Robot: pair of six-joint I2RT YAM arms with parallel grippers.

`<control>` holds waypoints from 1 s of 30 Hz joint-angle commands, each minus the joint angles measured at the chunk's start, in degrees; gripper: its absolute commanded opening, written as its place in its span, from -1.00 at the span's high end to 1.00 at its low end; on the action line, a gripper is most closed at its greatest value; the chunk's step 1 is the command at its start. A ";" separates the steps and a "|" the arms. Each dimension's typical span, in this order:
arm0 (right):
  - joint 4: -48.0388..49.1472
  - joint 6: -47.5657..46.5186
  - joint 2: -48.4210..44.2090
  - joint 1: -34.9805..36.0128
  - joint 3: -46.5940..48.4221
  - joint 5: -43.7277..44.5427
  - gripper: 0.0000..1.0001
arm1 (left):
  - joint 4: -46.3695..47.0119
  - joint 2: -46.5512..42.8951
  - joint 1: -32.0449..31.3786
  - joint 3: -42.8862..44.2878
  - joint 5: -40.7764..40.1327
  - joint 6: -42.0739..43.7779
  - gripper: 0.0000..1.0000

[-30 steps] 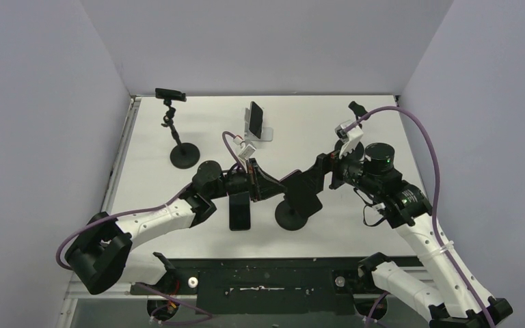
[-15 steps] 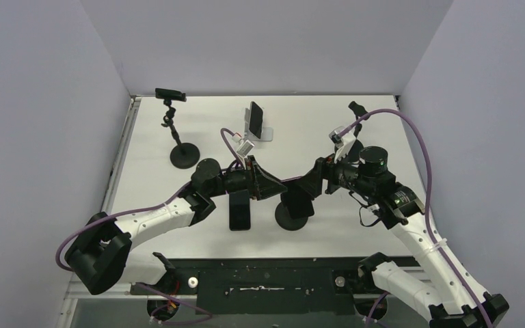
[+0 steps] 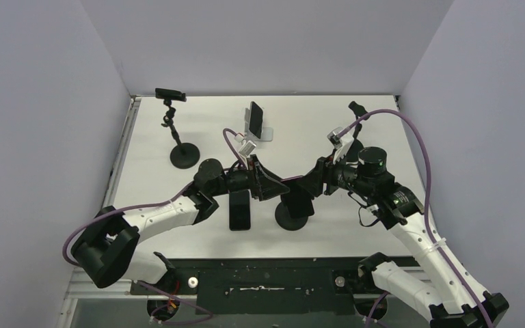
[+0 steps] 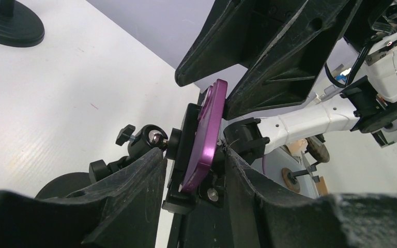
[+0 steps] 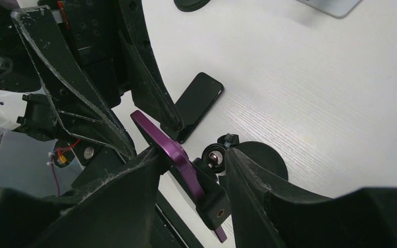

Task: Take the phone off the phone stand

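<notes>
My left gripper (image 4: 194, 161) has its jaws half apart, straddling the glossy purple phone (image 4: 207, 129) clamped in the matte black phone stand (image 3: 292, 217). My right gripper (image 5: 192, 155) also straddles it, jaws apart.

Probably a robotics lab: bare pale walls (image 3: 266, 41) box in a white table (image 3: 205, 116).

2 white arms (image 3: 157, 217), black joints, purple cables (image 3: 420, 137), black ridged pincer fingers (image 4: 129, 201).

Jaws flank the phone stand (image 3: 292, 217) left and right; a black phone (image 3: 240, 210) lies just beside its base; open table (image 3: 301, 130) beyond.
</notes>
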 commanded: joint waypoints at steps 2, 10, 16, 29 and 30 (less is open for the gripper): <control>2.20 -0.33 -0.21 0.35 -0.19 -0.53 0.05 | 9.69 2.10 -0.55 1.50 3.02 0.69 0.13; 2.17 -0.16 -0.34 0.35 -0.17 -1.08 0.09 | 14.84 3.98 -1.00 1.94 4.50 1.93 0.32; 2.37 0.10 -0.43 0.41 -0.17 -1.54 0.10 | 15.86 4.52 -1.07 0.76 5.33 2.40 0.40; 2.78 0.63 -0.34 0.43 -0.39 -2.05 0.10 | 15.30 5.61 -1.44 0.61 5.53 3.36 0.62; 2.76 0.65 -0.34 0.39 -0.32 -2.08 0.10 | 15.36 5.54 -1.44 0.70 5.38 3.30 0.74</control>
